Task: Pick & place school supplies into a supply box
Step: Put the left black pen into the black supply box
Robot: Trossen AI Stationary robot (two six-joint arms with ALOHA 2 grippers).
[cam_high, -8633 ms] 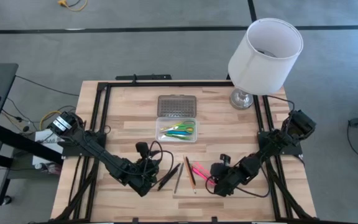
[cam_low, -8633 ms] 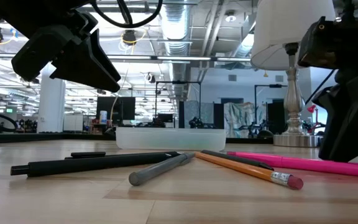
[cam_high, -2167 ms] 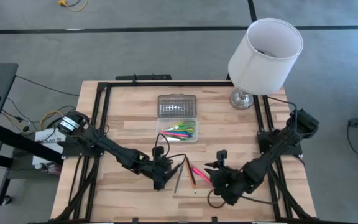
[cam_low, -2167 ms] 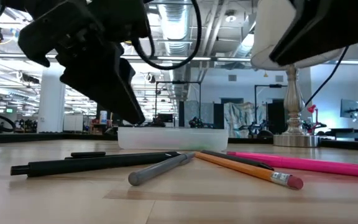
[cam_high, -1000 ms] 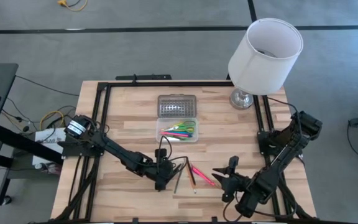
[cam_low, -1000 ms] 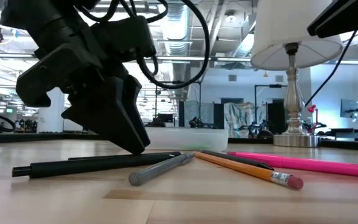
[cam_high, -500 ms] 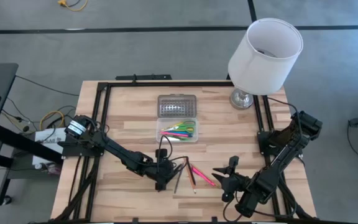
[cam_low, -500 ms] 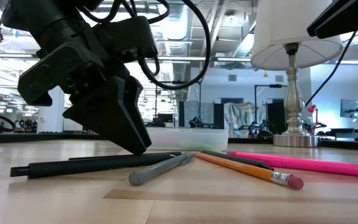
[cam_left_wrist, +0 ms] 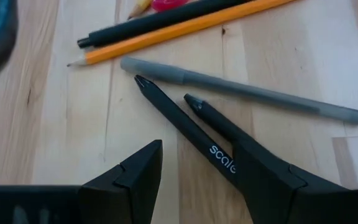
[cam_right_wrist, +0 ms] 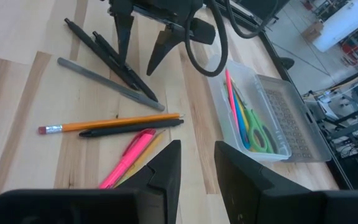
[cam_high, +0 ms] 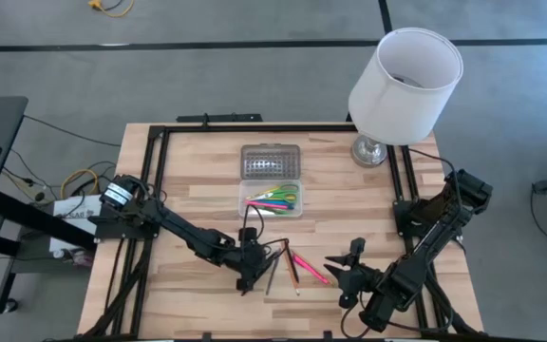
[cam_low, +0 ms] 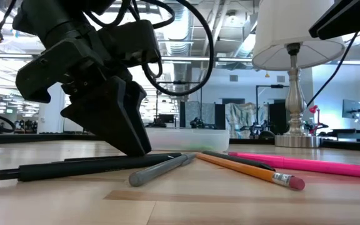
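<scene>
My left fingers (cam_left_wrist: 194, 180) stand part open astride one black pen, with the other under the right finger; I should close squarely on just one.

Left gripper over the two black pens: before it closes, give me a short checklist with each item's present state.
1. Left gripper open: ok.
2. Fingers straddle one black pen: ok; it runs between them in the left wrist view.
3. Only one pen between the fingers: ok, but the other lies under the right finger.
4. Grey pen outside the fingers: ok.
5. Supply box open, lid folded back: ok.
6. Right gripper out of the way: ok, empty, beside the pink highlighter.
</scene>
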